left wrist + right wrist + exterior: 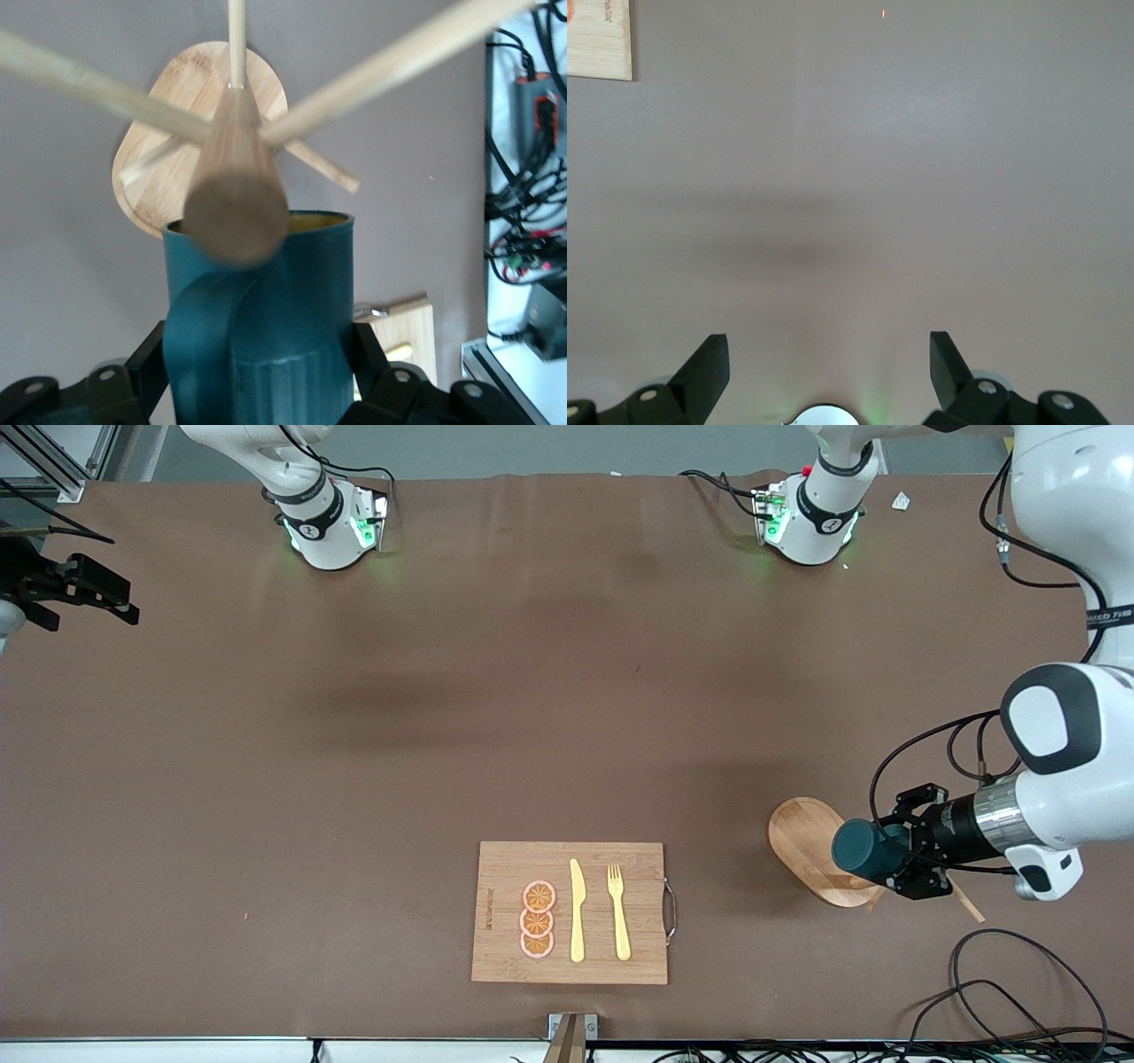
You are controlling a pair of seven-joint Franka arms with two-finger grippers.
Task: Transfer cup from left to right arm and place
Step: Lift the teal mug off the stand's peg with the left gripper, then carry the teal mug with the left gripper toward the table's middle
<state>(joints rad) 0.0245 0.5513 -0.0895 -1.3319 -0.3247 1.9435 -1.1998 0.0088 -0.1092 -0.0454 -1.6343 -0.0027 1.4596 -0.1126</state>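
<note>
The dark teal ribbed cup (862,848) is gripped in my left gripper (893,850), lying on its side in the air over an oval wooden stand (800,831) near the left arm's end of the table. In the left wrist view the cup (266,292) shows its handle and tan-orange inside, with my left gripper's (261,376) fingers on both of its sides. The stand's post (236,190) and its pegs rise close to the cup's rim. My right gripper (84,589) is open and empty, waiting at the right arm's end; in its wrist view (828,359) mostly bare table lies below.
A wooden chopping board (620,859) with orange slices (538,919), a yellow knife (577,911) and fork (617,911) lies near the front edge; its corner shows in the right wrist view (598,40). Cables (1019,992) lie at the front corner by the left arm.
</note>
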